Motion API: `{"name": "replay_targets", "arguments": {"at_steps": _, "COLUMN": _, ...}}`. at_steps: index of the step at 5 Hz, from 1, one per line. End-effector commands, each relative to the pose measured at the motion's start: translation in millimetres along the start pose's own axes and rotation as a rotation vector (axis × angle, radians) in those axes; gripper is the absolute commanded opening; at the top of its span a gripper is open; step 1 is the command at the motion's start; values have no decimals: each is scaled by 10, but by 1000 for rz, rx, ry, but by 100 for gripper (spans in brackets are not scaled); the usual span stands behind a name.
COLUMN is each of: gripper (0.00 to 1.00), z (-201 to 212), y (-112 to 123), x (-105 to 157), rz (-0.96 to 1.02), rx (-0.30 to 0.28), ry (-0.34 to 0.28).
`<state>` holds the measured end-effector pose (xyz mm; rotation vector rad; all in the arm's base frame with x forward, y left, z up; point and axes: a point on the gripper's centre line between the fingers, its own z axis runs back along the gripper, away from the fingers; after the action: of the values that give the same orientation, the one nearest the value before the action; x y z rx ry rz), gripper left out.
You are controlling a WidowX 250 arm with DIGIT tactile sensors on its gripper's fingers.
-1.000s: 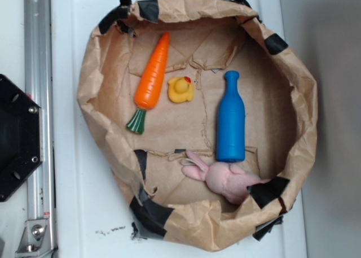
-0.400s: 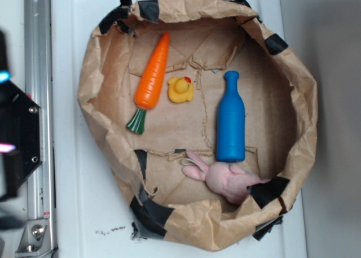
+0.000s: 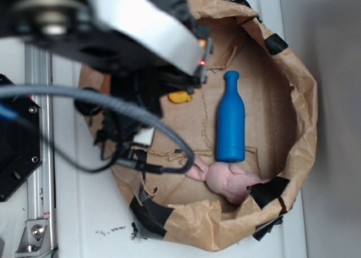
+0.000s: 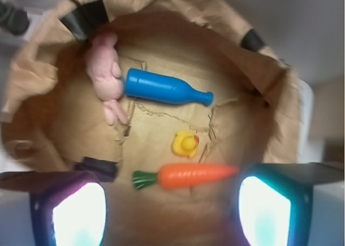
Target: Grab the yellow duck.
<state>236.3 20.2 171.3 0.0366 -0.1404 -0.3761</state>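
Note:
The yellow duck [image 4: 186, 144] sits upright on the brown paper floor, in the middle of the wrist view, just beyond the orange carrot [image 4: 186, 176]. My gripper [image 4: 171, 205] hangs high above the paper on the near side of the carrot, open, with nothing between its glowing fingers [image 4: 75, 216]. In the exterior view only a yellow sliver of the duck [image 3: 180, 96] shows under the black and white arm [image 3: 113, 26], which hides the carrot and the gripper itself.
A blue bottle [image 3: 230, 119] lies right of the duck and a pink plush bunny [image 3: 228, 182] lies near the front. Raised crumpled walls of the taped paper bag [image 3: 299, 128] ring all the toys. A metal rail [image 3: 36, 156] runs along the left.
The arm has swung in from the left over the bag, and now covers the carrot and most of the duck in the exterior view. The toys have not moved.

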Motion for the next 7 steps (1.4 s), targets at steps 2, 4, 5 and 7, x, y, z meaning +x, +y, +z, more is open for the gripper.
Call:
{"name": "replay_targets", "arguments": {"at_steps": 2, "gripper": 100, "z": -672, "y": 101, "x": -96, "rz": -76, "rx": -78, "ry": 39}}
{"name": "replay_targets", "arguments": {"at_steps": 4, "gripper": 100, "z": -672, "y": 101, "x": -96, "rz": -76, "rx": -78, "ry": 39}}
{"name": "replay_targets", "arguments": {"at_steps": 5, "gripper": 100, "z": -932, "y": -18, "x": -186, "rz": -112, "rx": -69, "ry": -4}}
{"name": "replay_targets", "arguments": {"at_steps": 7, "gripper": 100, "z": -1134, "y": -86, "x": -103, "rz": -146, "rx": -82, "ry": -38}}
